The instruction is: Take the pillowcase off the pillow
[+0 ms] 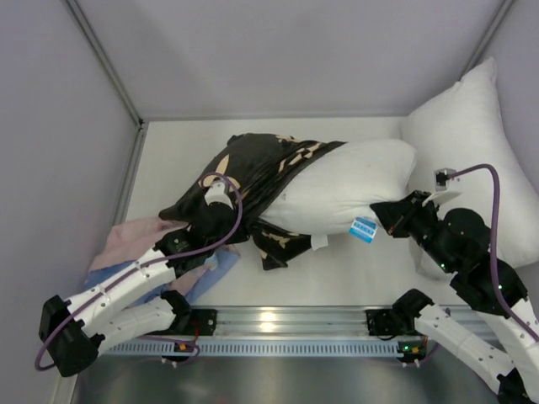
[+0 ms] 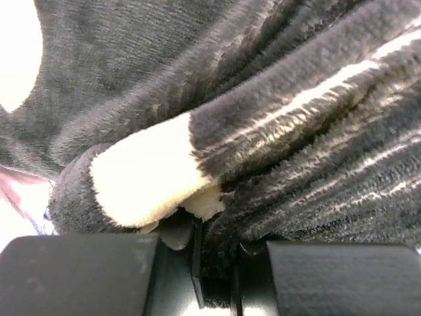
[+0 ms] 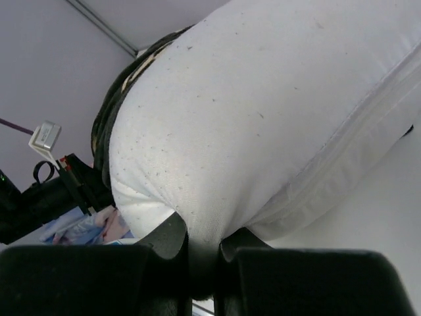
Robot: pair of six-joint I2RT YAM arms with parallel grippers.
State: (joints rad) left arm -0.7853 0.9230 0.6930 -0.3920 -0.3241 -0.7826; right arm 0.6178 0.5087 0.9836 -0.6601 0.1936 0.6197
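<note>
From above, the white table (image 1: 337, 278) sits in a booth of plain pale grey walls (image 1: 278, 50) with metal strips at the corners. A ridged metal rail (image 1: 286, 324) runs along its near edge between the two arm bases. The pillow (image 1: 345, 189) extends across the middle of the table, its right half bare, with a small blue label (image 1: 364, 229) on its near edge. Its left half is inside the bunched pillowcase (image 1: 253, 172). A second pillow (image 1: 472, 126) leans in the far right corner. A pink cloth (image 1: 135, 236) and a blue cloth (image 1: 202, 273) lie at the near left. The left gripper (image 1: 198, 220) is at the middle of the pillowcase's near edge, and the right gripper (image 1: 379, 212) is at the pillow's near right corner.

In the left wrist view, the left gripper (image 2: 217, 257) is nearly closed, pinching a fold of the pillowcase (image 2: 296, 131). The plush fabric fills the frame.

In the right wrist view, the right gripper (image 3: 204, 257) is clamped narrowly on a corner of the pillow (image 3: 263, 118). The pillow is lifted off the table (image 3: 395, 217) at this corner. The pillowcase (image 3: 118, 92) covers its far end, with the grey wall (image 3: 52, 66) behind.
</note>
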